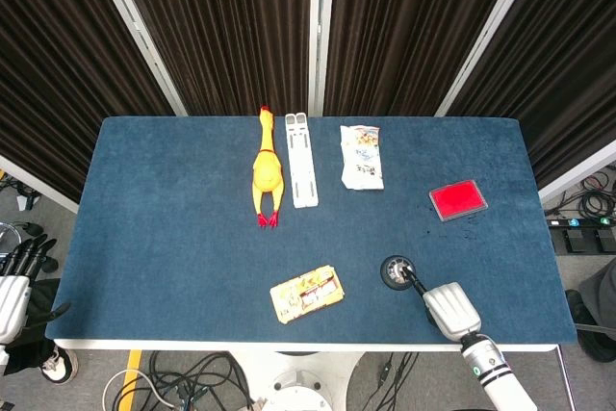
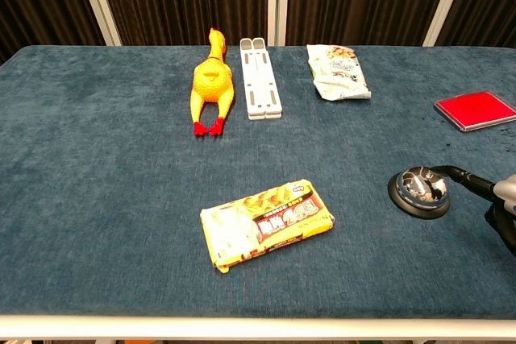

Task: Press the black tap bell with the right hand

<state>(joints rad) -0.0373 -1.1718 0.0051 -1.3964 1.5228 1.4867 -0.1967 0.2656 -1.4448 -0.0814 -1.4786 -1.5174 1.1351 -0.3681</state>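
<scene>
The black tap bell (image 1: 396, 270) with its shiny dome stands near the table's front right; the chest view shows the bell (image 2: 418, 192) too. My right hand (image 1: 450, 307) lies just right of and in front of it, at the front edge. One dark finger (image 2: 459, 176) stretches out from it to the bell's upper right side, and the other fingers look curled in. I cannot tell whether the tip touches the dome. My left hand (image 1: 13, 286) hangs off the table's left edge, holding nothing, its fingers apart.
A yellow snack pack (image 1: 307, 294) lies left of the bell. At the back are a rubber chicken (image 1: 266, 169), a white stand (image 1: 301, 158) and a snack bag (image 1: 362, 156). A red pad (image 1: 457, 200) sits at the right.
</scene>
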